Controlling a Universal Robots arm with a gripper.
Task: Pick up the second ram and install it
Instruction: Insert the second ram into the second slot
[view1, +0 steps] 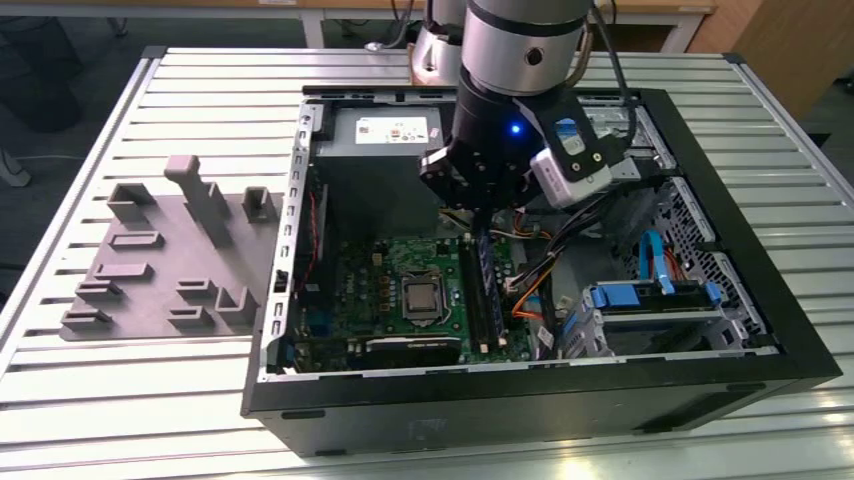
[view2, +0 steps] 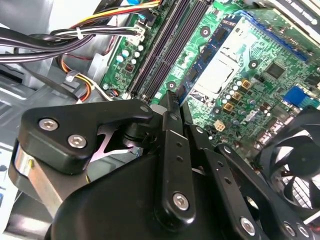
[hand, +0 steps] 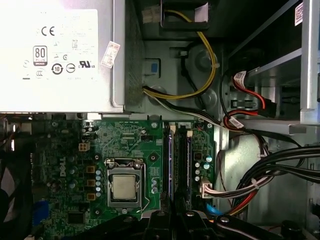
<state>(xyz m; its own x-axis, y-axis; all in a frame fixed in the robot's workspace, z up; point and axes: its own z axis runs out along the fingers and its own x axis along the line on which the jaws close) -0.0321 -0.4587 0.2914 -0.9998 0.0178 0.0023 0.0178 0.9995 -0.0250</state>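
A slatted table holds an open computer case in the exterior view. The gripper hangs over the memory slots, three o'clock of the processor. Second wrist view: its fingers look clenched, with a ram stick between them. First wrist view: a dark stick, likely the second ram, seems not yet slotted.

The table is ribbed pale metal; the holder looks matt gray plastic. The arm is glossy silver metal, the case matt black.

Arm upright, hand downward.
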